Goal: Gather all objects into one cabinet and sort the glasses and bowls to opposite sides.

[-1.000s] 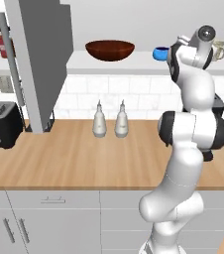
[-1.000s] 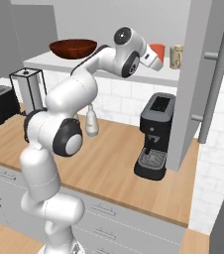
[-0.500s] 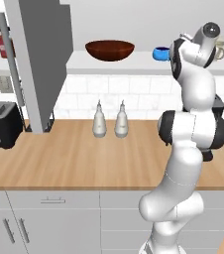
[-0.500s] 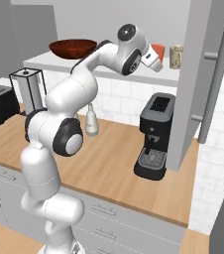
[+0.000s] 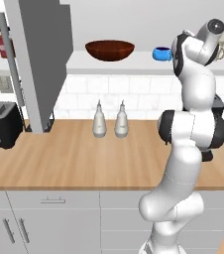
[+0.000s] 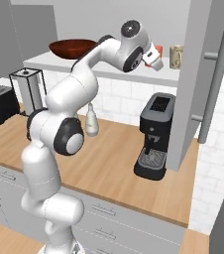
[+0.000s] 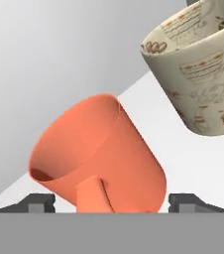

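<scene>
Orange mug sits on the white shelf board of the open cabinet, handle toward the hand camera, seen tilted because that view is rolled. Gripper has its fingertips spread wide, one at each side of the mug with a visible gap, so nothing is gripped. Beige mug is at 2 o'clock from the orange one, near but apart; it carries brown line drawings of cups and cakes, no readable text or brand. From the right base camera, the hand is up at the shelf with the orange mug just past it and the beige mug at its 3 o'clock. From the left base camera, brown bowl is at the shelf's left end, blue cup at its 3 o'clock, well apart. Two bottles stand on the counter below.
</scene>
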